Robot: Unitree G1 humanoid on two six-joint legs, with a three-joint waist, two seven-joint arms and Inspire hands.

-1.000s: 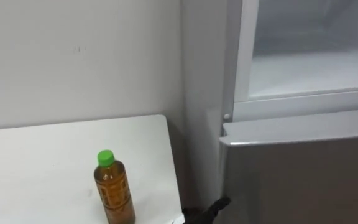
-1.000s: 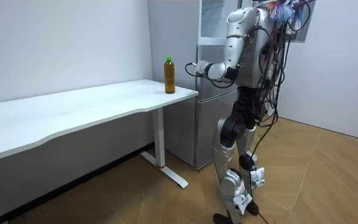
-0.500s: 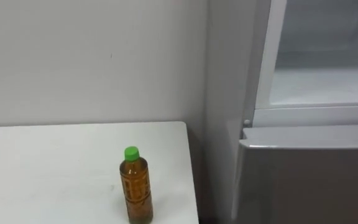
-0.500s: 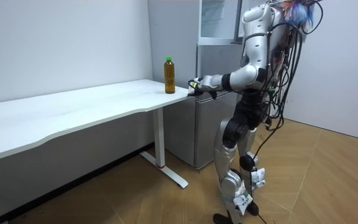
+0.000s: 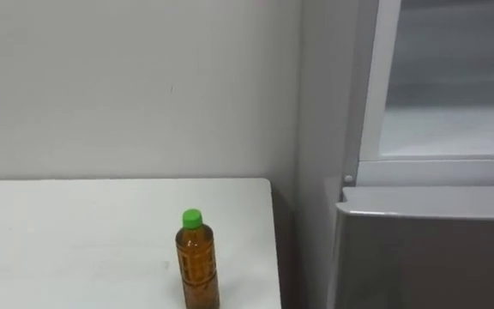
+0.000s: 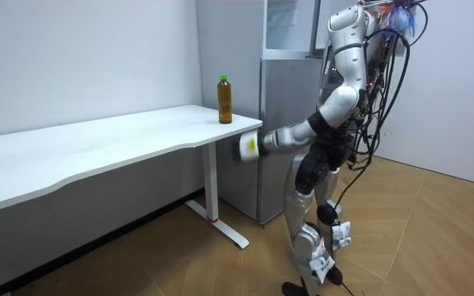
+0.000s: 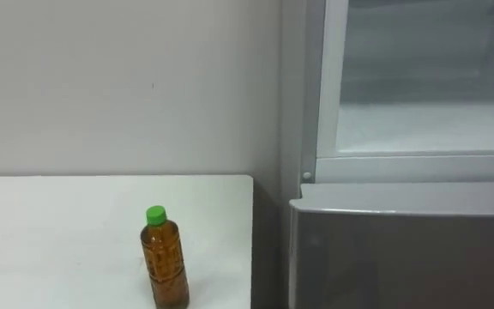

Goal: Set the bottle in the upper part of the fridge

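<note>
The bottle (image 5: 198,266) stands upright, cap up, on the tabletop (image 5: 75,240) corner by the fridge (image 5: 418,249), higher than the left hand (image 6: 248,146) that the room view shows, whose fingers are too blurred to tell.

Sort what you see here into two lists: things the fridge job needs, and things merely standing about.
Needed for the job:
bottle, upright and untouched; upper fridge compartment, open; left hand, held out in front.

Merely there:
table, bearing the bottle; wall; lower fridge door, closed.
</note>
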